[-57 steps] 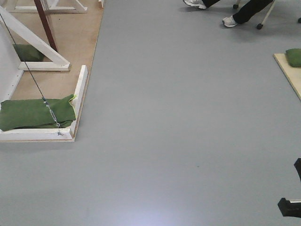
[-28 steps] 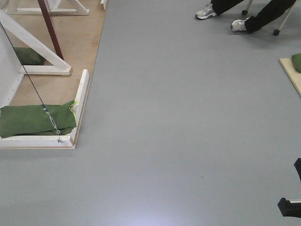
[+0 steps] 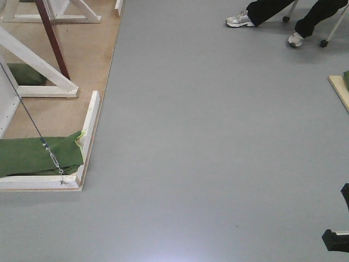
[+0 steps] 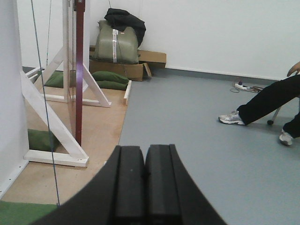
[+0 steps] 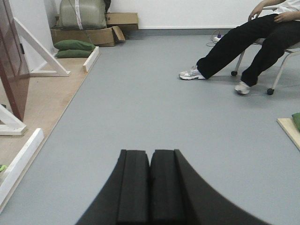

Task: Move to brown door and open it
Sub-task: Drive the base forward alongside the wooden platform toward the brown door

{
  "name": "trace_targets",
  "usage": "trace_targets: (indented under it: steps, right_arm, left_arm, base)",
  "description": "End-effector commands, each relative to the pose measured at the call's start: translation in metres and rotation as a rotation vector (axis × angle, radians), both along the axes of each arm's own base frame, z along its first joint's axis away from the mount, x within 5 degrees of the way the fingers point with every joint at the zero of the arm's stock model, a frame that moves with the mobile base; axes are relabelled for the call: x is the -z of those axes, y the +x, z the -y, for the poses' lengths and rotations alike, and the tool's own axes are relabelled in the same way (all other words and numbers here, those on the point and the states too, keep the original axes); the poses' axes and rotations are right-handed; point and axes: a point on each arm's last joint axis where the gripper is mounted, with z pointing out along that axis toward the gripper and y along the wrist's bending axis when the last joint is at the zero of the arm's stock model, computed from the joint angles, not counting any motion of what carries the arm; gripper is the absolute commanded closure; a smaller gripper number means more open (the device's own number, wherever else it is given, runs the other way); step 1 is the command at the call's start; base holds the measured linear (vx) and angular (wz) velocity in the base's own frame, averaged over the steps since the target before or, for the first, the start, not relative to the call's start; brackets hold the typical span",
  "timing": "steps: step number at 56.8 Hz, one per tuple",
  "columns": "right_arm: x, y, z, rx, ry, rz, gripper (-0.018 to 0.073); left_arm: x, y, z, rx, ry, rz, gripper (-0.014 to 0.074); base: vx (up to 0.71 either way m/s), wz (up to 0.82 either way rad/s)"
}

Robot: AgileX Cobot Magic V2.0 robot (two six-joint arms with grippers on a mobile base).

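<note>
No legible text, label, brand, number or sign anywhere, whether on the cardboard boxes (image 4: 143, 64) by the far wall or on the strapped olive bag (image 4: 116, 42) on top of them.

Front view high up, tilted down onto grey floor (image 3: 218, 136), both wrist views low, just behind left pincer (image 4: 144, 159) and right pincer (image 5: 150, 161), facing forward, seated person's legs (image 5: 234, 47) shared ahead
</note>
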Motion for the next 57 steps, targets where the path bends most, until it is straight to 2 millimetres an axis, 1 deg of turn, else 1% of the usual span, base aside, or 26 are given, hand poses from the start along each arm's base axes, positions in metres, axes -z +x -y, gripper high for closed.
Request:
trace_targets:
  steps: [1, 26, 57]
  right_arm:
    - [-0.0060, 0.0011, 0.0006, 0.005, -0.014, 0.083, 0.0559]
    - [-0.0060, 0.0011, 0.0006, 0.005, -0.014, 0.083, 0.0559]
    - [-0.0060, 0.0011, 0.0006, 0.005, -0.014, 0.083, 0.0559]
  left_arm:
    - [-0.0135, -0.0017, 0.0006, 0.009, -0.002, 0.108, 0.0603]
    - [-0.0135, -0.0017, 0.0006, 0.009, -0.002, 0.108, 0.0603]
    - [-0.0135, -0.0017, 0.0006, 0.009, -0.002, 0.108, 0.0603]
  base:
    - [0.23, -0.11]
    - [0.30, -0.03]
    - [0.43, 0.06]
